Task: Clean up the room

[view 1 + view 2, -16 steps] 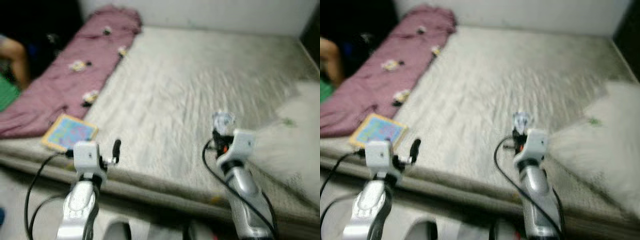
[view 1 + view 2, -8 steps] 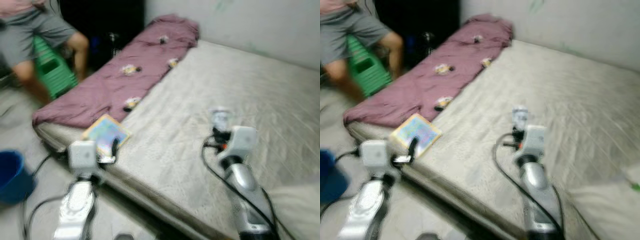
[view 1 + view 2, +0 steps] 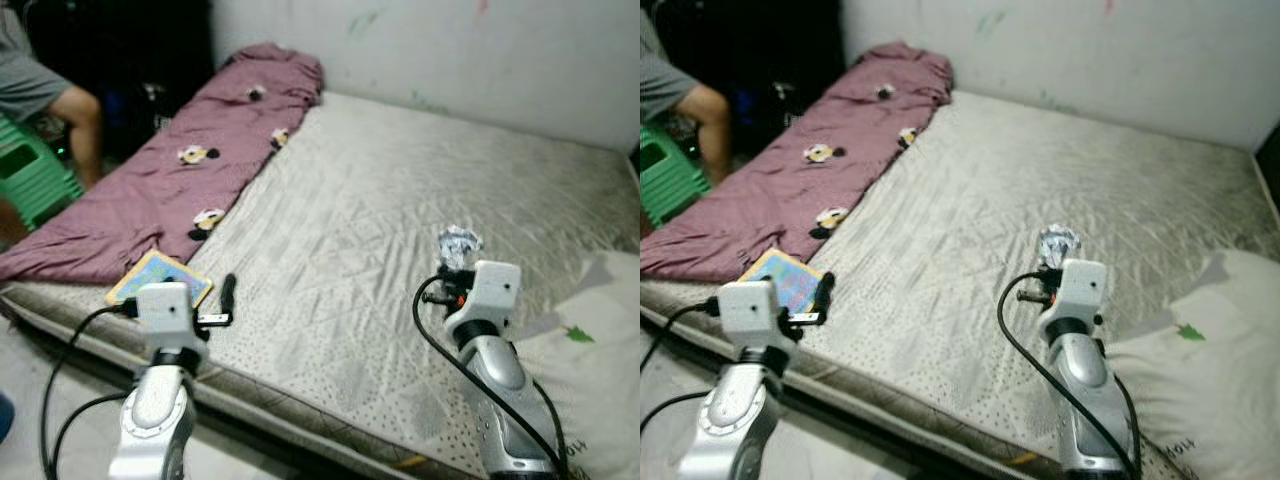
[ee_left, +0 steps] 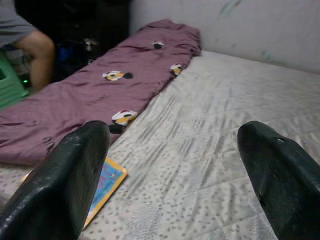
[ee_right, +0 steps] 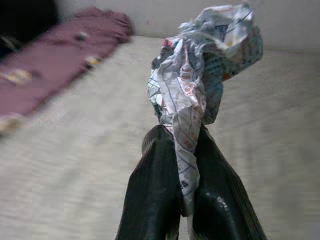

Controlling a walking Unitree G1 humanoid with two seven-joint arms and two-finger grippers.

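My right gripper (image 5: 182,147) is shut on a crumpled printed wrapper (image 5: 205,70), held up over the middle of the grey mattress (image 3: 400,200); the same wrapper (image 3: 458,245) shows as a shiny wad above the right wrist. My left gripper (image 4: 175,132) is open with nothing between its fingers, hovering at the mattress's near left edge. A colourful flat book (image 3: 160,280) lies on that corner, just beside the left fingers (image 3: 228,293). A purple blanket (image 3: 170,180) with small cartoon prints stretches along the mattress's left side.
A person's leg (image 3: 75,105) and a green plastic stool (image 3: 30,170) are at the far left beside the bed. A white pillow (image 3: 590,340) lies at the near right. A pale wall (image 3: 450,50) runs behind the bed.
The camera has swung and steadied, so the person and stool sit nearer the left edge and the blue bucket is out of frame. Both grippers keep their states.
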